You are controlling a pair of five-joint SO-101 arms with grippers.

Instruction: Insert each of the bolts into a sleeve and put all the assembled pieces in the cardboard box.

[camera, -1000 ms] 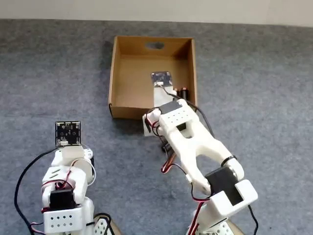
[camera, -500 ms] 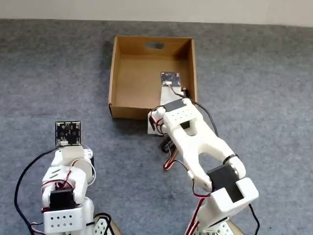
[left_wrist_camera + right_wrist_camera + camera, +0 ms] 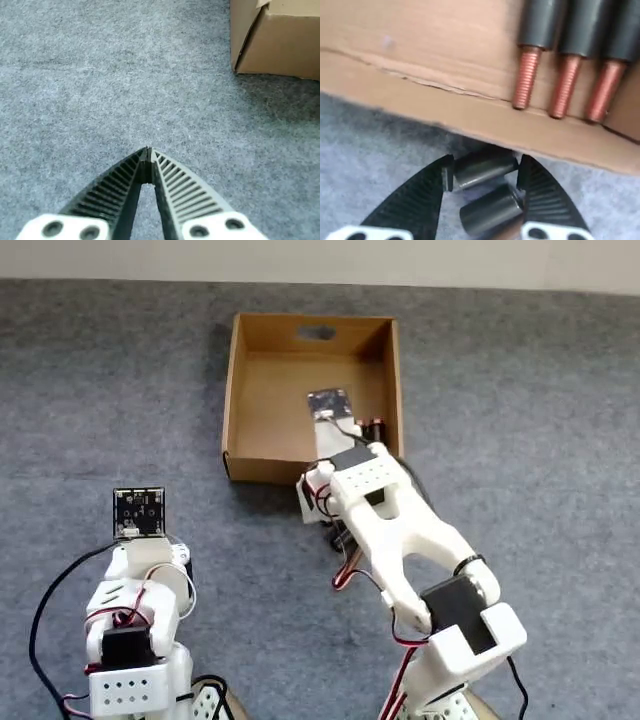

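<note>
Three sleeved bolts (image 3: pixel 570 45) lie in the cardboard box (image 3: pixel 240 390) at its 4 o'clock corner; right end effector (image 3: pixel 484 165) is part open around a dark cylindrical piece (image 3: pixel 487 174) just outside the 6 o'clock wall, not yet boxed; left end effector (image 3: pixel 147 152) is closed and empty over the desk (image 3: pixel 100 390) at 7 o'clock.

The desk (image 3: pixel 520 440) wears a grey, fuzzy cloth like carpet, matt and rough. The box (image 3: pixel 232 390) is dull brown cardboard, frayed along one edge. Inside it, the bolts (image 3: pixel 565 92) show coppery threaded metal poking from smooth dark sleeves (image 3: pixel 582 25) with a faint sheen. The jaws are matt, ribbed black plastic, the arms (image 3: pixel 400 530) smooth white plastic
</note>
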